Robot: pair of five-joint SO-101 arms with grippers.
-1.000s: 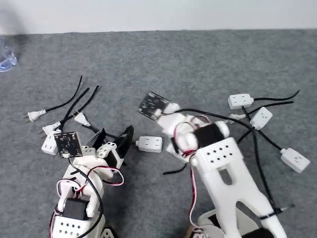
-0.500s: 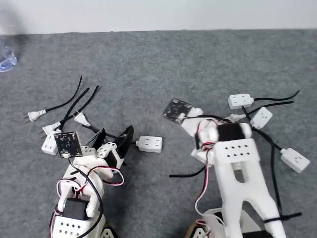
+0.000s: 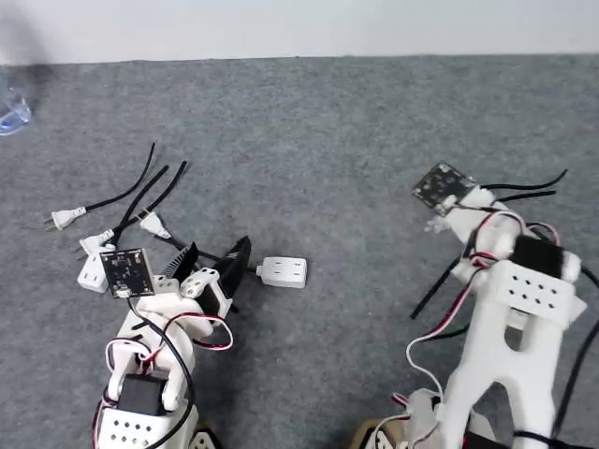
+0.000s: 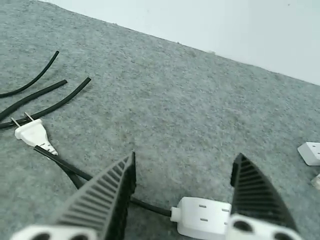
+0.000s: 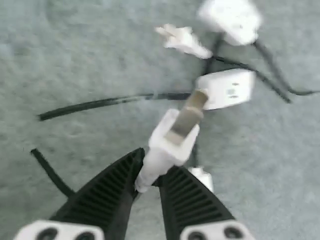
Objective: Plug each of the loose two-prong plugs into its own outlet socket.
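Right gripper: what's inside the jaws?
The right gripper is shut on a white two-prong plug, prongs pointing toward an outlet socket on the carpet. Its fingers cover the plug's rear end, but part of its cord can be seen.

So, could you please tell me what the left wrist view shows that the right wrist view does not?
Left wrist view: the left gripper, jaws open, a white socket lying just ahead, a loose plug, and the wall. Right wrist view: the right gripper, jaws shut on a white plug, with two other sockets beyond. Both: grey carpet and black cords.
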